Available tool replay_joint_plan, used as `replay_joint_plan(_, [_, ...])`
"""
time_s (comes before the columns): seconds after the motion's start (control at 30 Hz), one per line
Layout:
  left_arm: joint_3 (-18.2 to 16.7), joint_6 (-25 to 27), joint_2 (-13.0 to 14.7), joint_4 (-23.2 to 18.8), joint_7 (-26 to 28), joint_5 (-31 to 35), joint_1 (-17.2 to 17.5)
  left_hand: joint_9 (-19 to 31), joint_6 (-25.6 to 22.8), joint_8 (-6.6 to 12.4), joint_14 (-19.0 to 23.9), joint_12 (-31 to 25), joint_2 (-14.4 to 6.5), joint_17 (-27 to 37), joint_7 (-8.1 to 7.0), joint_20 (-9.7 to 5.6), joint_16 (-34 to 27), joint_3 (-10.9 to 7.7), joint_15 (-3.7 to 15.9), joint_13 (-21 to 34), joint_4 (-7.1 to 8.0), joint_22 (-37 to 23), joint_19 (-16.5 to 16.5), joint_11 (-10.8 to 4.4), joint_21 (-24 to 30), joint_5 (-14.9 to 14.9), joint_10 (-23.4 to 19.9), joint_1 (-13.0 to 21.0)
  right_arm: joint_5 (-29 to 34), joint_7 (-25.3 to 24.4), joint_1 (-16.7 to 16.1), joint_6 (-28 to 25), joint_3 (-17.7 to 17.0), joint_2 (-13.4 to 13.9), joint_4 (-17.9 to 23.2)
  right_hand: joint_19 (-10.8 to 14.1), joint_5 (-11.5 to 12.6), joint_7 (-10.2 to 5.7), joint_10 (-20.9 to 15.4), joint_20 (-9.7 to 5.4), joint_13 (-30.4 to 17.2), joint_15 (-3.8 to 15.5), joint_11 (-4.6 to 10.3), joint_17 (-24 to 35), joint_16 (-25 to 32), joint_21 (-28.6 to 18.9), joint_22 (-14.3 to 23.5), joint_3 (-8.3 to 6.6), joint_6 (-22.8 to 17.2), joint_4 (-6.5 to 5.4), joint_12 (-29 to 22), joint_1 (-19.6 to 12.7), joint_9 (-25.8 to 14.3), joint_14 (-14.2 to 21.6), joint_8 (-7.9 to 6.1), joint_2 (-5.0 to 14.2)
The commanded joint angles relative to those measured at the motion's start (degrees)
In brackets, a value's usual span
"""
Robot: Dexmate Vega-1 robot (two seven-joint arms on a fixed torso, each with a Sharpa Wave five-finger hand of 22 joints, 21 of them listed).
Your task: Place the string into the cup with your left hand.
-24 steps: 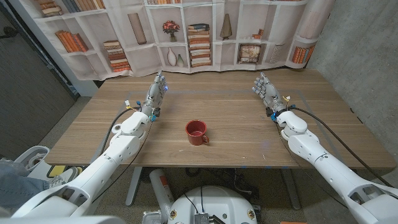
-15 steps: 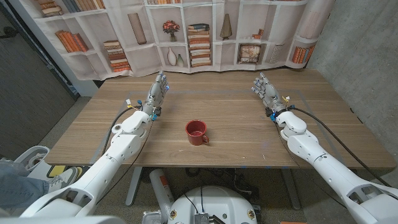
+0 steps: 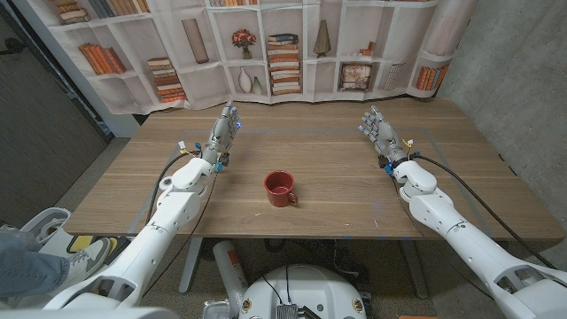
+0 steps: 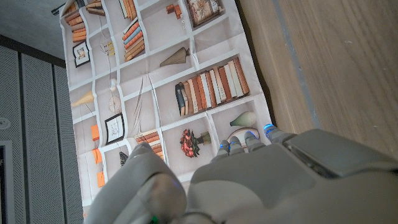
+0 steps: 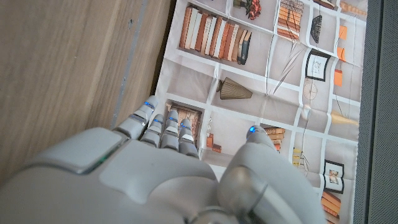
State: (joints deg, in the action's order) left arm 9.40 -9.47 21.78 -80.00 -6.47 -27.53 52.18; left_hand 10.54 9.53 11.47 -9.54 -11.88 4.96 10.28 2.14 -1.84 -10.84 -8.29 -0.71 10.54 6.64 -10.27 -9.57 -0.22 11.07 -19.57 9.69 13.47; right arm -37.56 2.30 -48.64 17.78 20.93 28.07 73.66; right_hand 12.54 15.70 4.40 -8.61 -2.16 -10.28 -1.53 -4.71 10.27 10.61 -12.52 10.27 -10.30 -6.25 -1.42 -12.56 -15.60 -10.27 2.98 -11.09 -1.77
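A red cup (image 3: pixel 281 188) stands upright near the middle of the wooden table (image 3: pixel 337 159), its handle toward the front right. I can make out no string on the table. My left hand (image 3: pixel 223 131) stands at the far left of the table, fingers straight and pointing at the backdrop, holding nothing; its palm side shows in the left wrist view. My right hand (image 3: pixel 377 129) stands the same way at the far right, empty; its palm side shows in the right wrist view. Both hands are well apart from the cup.
A printed bookshelf backdrop (image 3: pixel 266 44) hangs behind the table's far edge. A concrete wall (image 3: pixel 514 80) runs along the right side. A person's leg and shoe (image 3: pixel 53 261) show at the lower left beside the table.
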Motion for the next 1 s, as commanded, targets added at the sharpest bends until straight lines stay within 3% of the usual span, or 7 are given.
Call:
replay_joint_plan(0.03, [-3.0,1.1,-0.8,-1.9,-1.1,1.8,1.6,0.1,5.6,0.29,-5.3,-0.3,-0.3,0.2,-0.15,-1.64,-0.4,-0.24,0.05,0.2,-0.24,-0.1,-8.0,-0.17,0.2,-0.5,4.1,0.7,0.4,-0.8,-0.6,0.0,0.2,-0.2,0.9,0.4,0.3,-0.22,-0.3,-0.92,-0.1,-0.16,-0.18,0.1,0.2,0.1,0.2,-0.25,-0.4,0.09,-0.1,-0.4,-0.3,0.5,-0.21,0.1])
replay_joint_plan(1.0, [-4.8,-1.0,0.7,-4.6,-2.7,2.9,3.7,0.1,4.2,0.56,-4.3,-0.5,-1.0,0.2,-0.55,-1.53,-0.5,-0.25,0.41,0.2,-0.64,-0.1,-7.9,-0.44,0.3,-0.9,3.0,1.6,1.6,-3.0,-1.3,-0.8,1.0,-0.8,2.4,0.1,0.3,-0.31,-0.3,-0.73,-0.1,-0.22,-0.28,0.1,0.1,0.4,0.2,-0.21,-0.4,0.38,0.1,-0.7,-0.3,0.6,-0.13,0.23])
